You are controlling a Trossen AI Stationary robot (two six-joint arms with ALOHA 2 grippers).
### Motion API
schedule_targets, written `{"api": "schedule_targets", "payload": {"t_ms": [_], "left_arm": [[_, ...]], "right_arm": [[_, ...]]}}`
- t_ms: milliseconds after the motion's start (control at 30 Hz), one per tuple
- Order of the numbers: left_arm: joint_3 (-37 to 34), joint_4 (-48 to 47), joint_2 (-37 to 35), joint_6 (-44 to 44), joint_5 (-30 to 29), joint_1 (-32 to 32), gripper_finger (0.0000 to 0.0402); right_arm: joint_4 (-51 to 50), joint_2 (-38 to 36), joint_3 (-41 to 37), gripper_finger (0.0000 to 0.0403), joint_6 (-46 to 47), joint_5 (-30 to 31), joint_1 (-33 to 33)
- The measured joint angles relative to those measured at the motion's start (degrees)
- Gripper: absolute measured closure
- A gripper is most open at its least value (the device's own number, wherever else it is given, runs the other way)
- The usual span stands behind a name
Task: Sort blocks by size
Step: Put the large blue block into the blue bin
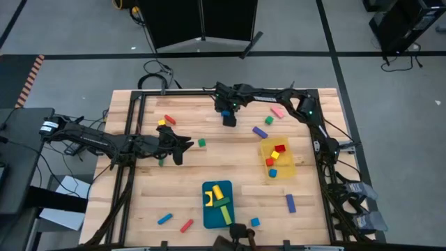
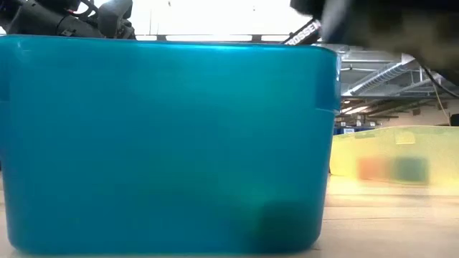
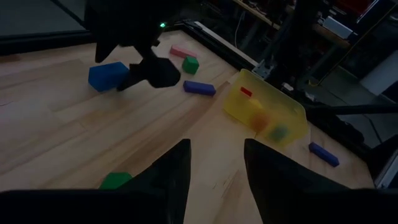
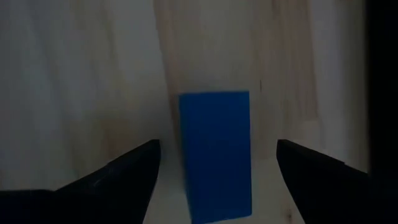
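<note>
**Block sorting partly done, many pieces loose**

Wooden counter (image 1: 209,164) seen from above, on a grey floor, with two dark robot arms reaching in from the sides.

At the left, the left claw (image 1: 182,147) hovers over the boards, its fingers partly apart and nothing between them. Near it lie a red block (image 1: 169,120) touching a yellow cube (image 1: 161,123), and a small green cube (image 1: 201,142).

Toward the middle, along the near edge, a blue bar (image 1: 165,219) and a red bar (image 1: 187,226) lie loose. Just beside them the blue tray (image 1: 209,216) holds long yellow and green pieces.

At the far middle, the right claw (image 1: 228,117) hangs with its fingers spread wide on either side of a large blue block (image 4: 216,155), which rests on the counter and does not look gripped.

Further right lie a purple bar (image 1: 260,131), a green cube (image 1: 269,120) and a pink bar (image 1: 277,111). The yellow bin (image 1: 286,167) holds small red, yellow and blue cubes. Another purple bar (image 1: 290,203) lies near it.

Judging by this, sorting is perhaps half finished.
</note>
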Motion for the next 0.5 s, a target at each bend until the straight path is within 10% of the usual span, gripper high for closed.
{"api": "schedule_targets", "payload": {"t_ms": [267,500], "left_arm": [[0.0,-0.1,0.0,0.1,0.1,0.0,0.0243],[0.0,-0.1,0.0,0.1,0.1,0.0,0.0243]], "right_arm": [[-0.5,1.2,0.4,0.0121,-0.3,-0.5,-0.1],[-1.4,1.0,0.3,0.0252,0.0,-2.3,0.0]]}}
